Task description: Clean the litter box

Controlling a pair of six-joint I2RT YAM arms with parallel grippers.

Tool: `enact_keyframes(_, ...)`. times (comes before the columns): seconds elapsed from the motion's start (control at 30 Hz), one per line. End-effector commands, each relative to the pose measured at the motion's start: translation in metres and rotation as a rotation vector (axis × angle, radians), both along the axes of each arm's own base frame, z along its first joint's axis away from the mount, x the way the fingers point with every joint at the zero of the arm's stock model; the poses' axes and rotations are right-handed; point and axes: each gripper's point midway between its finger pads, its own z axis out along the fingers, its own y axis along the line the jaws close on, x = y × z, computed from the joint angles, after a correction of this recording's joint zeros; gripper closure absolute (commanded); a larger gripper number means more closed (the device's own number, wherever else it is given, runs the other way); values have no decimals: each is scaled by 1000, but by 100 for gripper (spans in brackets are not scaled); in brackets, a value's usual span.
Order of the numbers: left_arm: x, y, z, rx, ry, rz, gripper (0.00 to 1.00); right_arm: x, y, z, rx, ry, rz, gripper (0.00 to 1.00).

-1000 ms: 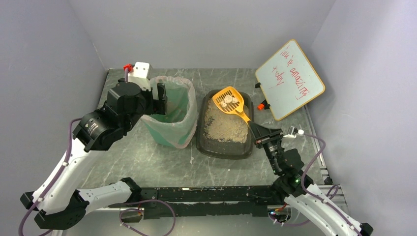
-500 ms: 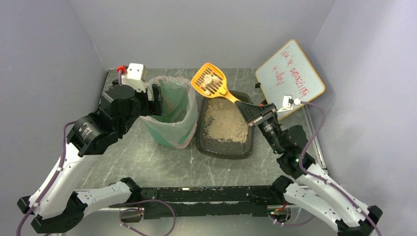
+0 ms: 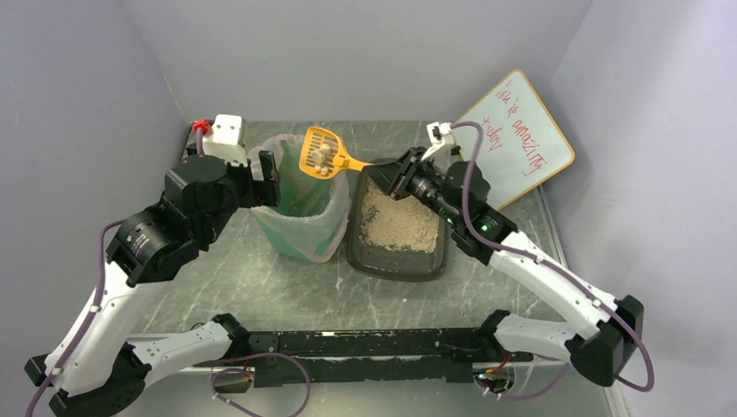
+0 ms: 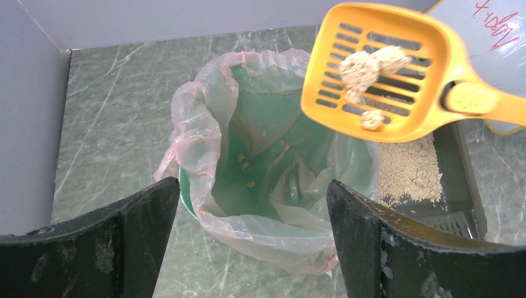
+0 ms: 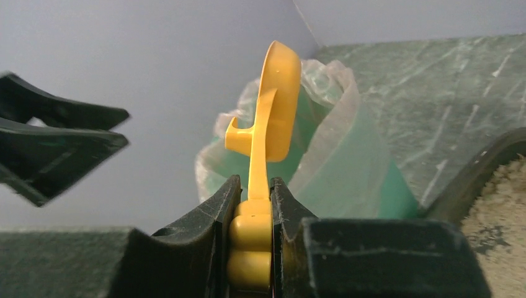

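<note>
The grey marbled desk (image 3: 287, 291) is carrying everything. Right of its middle the litter box (image 3: 393, 268) is sitting flat, its sandy litter lying mostly toward the far end while the near end is showing bare dark floor. Just beside it on the left a green bin (image 3: 295, 233) with a clear bag liner is standing upright, a few small bits lying at its bottom. The left fingers (image 4: 124, 242) are hovering by the bin's left rim, spread wide and grasping nothing. The right fingers (image 5: 211, 236) are reaching in above the box's far end and are clenching the handle of an orange scoop (image 3: 322, 149), holding its slotted head over the mouth of the bin. Pale clumps (image 4: 366, 65) are resting on the slots. Farther back on the right, a whiteboard (image 3: 517, 139) with red writing is leaning near the wall.
</note>
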Motion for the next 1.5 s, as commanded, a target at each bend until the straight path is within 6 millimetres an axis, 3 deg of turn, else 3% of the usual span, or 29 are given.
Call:
enact_keyframes(0.0, -3, 8, 8, 13, -33, 15, 6, 1, 13, 14, -194, -157, 37, 100)
enact_keyframes(0.43, -1, 3, 1, 15, -31, -5, 6, -1, 32, 39, -657, -437, -3, 100)
enact_keyframes(0.6, 1, 1, -2, 19, -28, -10, 6, -12, 41, 53, -770, -567, 13, 100)
enact_keyframes(0.77, 1, 1, -3, 17, -32, -9, 6, -19, 38, 70, -810, -657, -31, 100)
enact_keyframes(1.0, 4, -4, -7, 19, -26, -23, 6, -27, 12, 95, -674, -632, -135, 100)
enact_keyframes(1.17, 7, -10, -11, 19, -15, -35, 7, -31, -25, 101, -545, -511, -256, 100)
enact_keyframes(1.3, 10, -15, -13, 16, -11, -45, 7, -37, -60, 89, -449, -363, -349, 100)
enact_keyframes(1.47, 15, -23, -15, 7, -8, -59, 7, -42, -100, 51, -402, -138, -460, 100)
